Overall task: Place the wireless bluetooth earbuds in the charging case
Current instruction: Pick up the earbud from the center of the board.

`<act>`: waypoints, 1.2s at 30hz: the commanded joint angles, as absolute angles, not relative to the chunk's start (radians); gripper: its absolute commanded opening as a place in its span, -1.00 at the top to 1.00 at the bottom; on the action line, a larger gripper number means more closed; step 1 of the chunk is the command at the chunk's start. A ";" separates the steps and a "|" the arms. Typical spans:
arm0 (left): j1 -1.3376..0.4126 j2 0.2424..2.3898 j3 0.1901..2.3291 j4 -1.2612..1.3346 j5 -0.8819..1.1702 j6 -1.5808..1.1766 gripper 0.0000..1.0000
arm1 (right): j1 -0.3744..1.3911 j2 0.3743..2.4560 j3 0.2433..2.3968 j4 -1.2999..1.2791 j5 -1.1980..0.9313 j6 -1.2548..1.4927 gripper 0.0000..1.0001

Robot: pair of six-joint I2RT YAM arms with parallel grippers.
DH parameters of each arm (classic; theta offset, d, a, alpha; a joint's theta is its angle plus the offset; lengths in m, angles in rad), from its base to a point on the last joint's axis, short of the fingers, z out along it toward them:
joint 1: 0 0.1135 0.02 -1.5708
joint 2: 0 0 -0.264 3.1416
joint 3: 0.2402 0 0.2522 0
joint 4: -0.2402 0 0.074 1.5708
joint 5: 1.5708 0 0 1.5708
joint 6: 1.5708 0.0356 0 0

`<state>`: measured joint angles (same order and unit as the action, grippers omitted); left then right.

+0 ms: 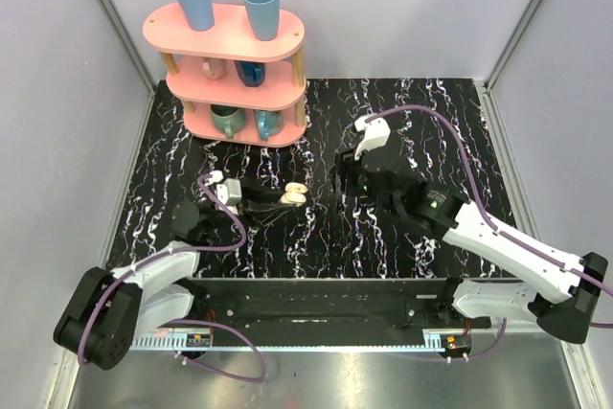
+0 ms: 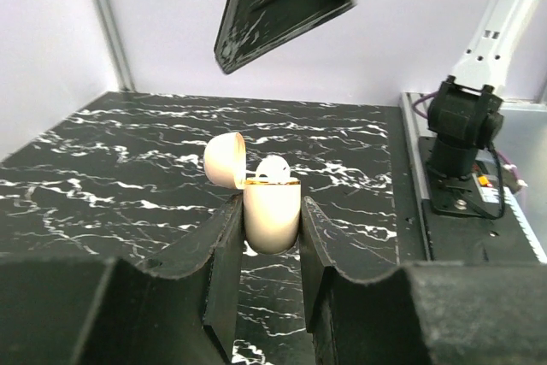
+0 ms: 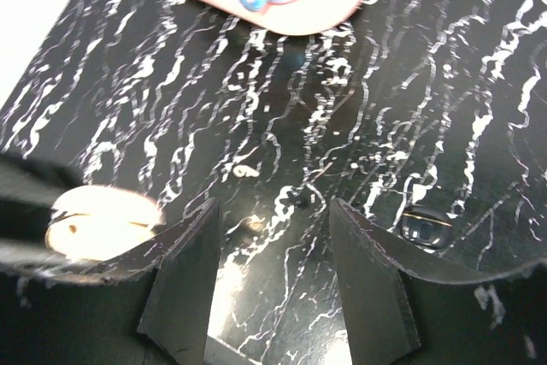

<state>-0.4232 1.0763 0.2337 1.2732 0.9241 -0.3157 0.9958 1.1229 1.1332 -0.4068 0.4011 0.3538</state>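
Observation:
My left gripper [image 2: 271,237] is shut on the charging case [image 2: 272,215], a cream-coloured rounded box held upright, clear of the tabletop in the left wrist view. Its lid [image 2: 224,160] hangs open to the left. One white earbud [image 2: 273,168] shows in the case's mouth. In the top view the case [image 1: 293,196] sits at the left gripper's [image 1: 278,200] tips, mid-table. My right gripper [image 1: 347,179] hovers just right of it, open with nothing between its fingers [image 3: 184,271]. A tiny cream speck [image 3: 246,172] on the table may be the other earbud; I cannot tell.
A pink three-tier shelf [image 1: 230,74] with cups and mugs stands at the back left. A small dark glossy round thing [image 3: 427,228] lies on the black marbled table [image 1: 431,141] by the right gripper. Grey walls enclose the table.

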 commanded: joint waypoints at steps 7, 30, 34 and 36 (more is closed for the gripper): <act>-0.327 0.922 0.164 1.250 0.832 -0.264 1.00 | 0.812 1.264 1.114 -0.327 0.123 0.428 -0.20; -0.256 0.710 0.132 0.957 0.603 -0.137 1.00 | 0.716 1.828 1.216 -0.065 -0.344 0.522 -0.11; -0.249 0.739 0.147 0.957 0.610 -0.147 1.00 | 0.718 1.861 1.229 -0.049 -0.339 0.445 -0.11; -0.219 0.768 0.156 0.963 0.640 -0.175 1.00 | 0.721 1.868 1.233 -0.049 -0.337 0.393 -0.11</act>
<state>-0.2531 0.7338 0.1329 0.9375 0.6479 -0.1589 0.7155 1.8633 1.1835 -0.1169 -0.3058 0.4789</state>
